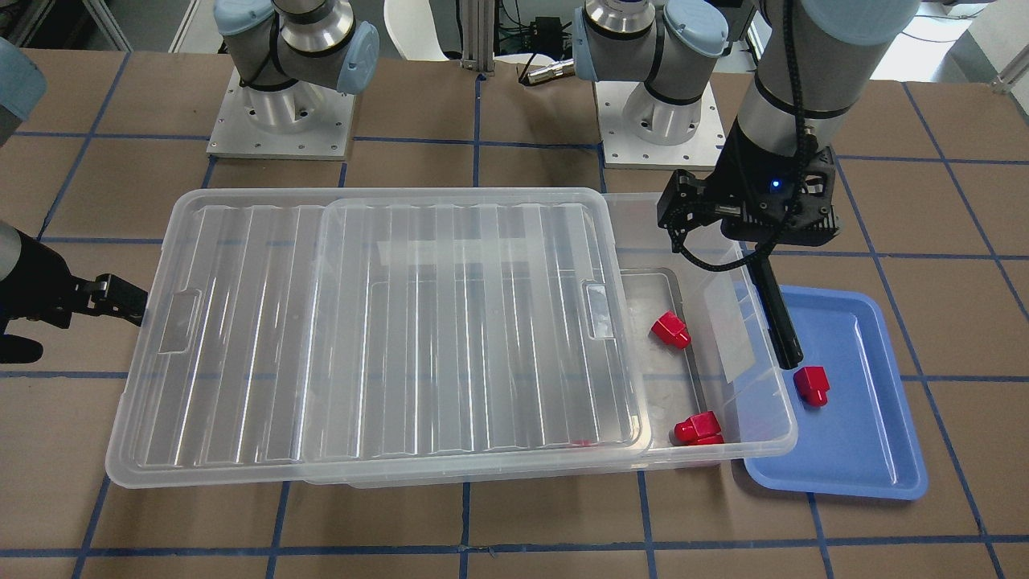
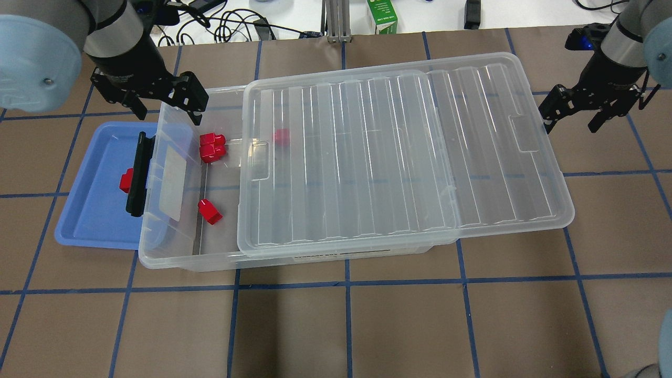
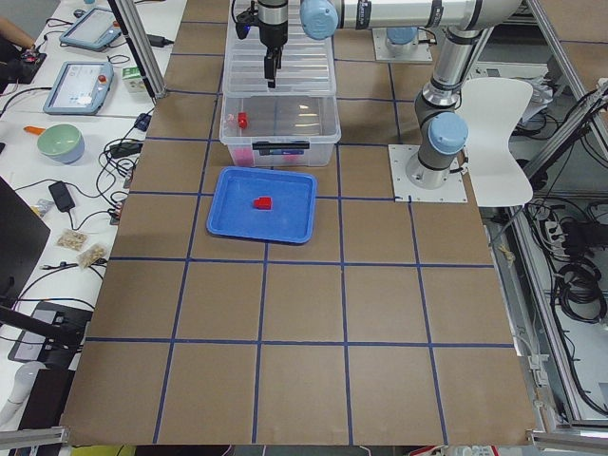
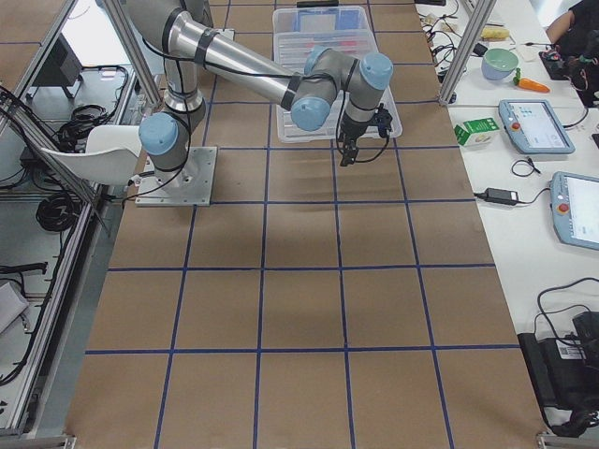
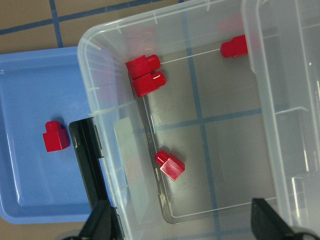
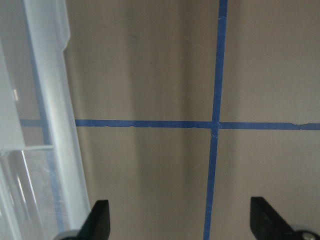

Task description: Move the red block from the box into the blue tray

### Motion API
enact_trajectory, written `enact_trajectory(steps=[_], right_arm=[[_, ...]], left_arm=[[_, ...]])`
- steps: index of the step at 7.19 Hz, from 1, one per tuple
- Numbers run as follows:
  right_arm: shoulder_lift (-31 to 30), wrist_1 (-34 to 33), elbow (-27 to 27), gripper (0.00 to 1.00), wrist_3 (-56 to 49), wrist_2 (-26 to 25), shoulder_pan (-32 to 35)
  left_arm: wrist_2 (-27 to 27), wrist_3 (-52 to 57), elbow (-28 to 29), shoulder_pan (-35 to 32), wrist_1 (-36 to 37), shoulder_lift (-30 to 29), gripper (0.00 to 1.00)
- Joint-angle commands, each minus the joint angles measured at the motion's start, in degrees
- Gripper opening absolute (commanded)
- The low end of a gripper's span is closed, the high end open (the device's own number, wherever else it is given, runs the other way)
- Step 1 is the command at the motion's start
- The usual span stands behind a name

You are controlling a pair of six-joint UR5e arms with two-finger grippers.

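One red block (image 2: 125,181) lies in the blue tray (image 2: 89,220); it also shows in the left wrist view (image 5: 55,136) and the front view (image 1: 810,384). The clear box (image 2: 189,262) holds several more red blocks: a touching pair (image 5: 145,75), a single one (image 5: 169,165) and one under the lid's edge (image 5: 234,46). The ribbed lid (image 2: 394,157) is slid aside, so the box end by the tray is uncovered. My left gripper (image 2: 168,110) hangs open and empty above that end. My right gripper (image 2: 569,123) is open and empty beside the lid's far end.
The box's black handle (image 2: 137,173) overhangs the tray's edge next to the block in it. The lid sticks out past the box on my right side. A green carton (image 2: 382,14) and cables lie beyond the table's far edge.
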Motion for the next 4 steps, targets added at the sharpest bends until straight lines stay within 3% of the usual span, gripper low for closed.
enact_trajectory(steps=[1,4], right_arm=[[0.1,0.0,0.0,1.0,4.0,0.1,2.4],[0.1,0.0,0.0,1.0,8.0,0.6,4.4]], left_arm=[[0.0,-2.3,-0.7,-0.9,-0.9,1.1,1.0],[0.4,-2.2,-0.1,-0.4,-0.9,1.9,1.0]])
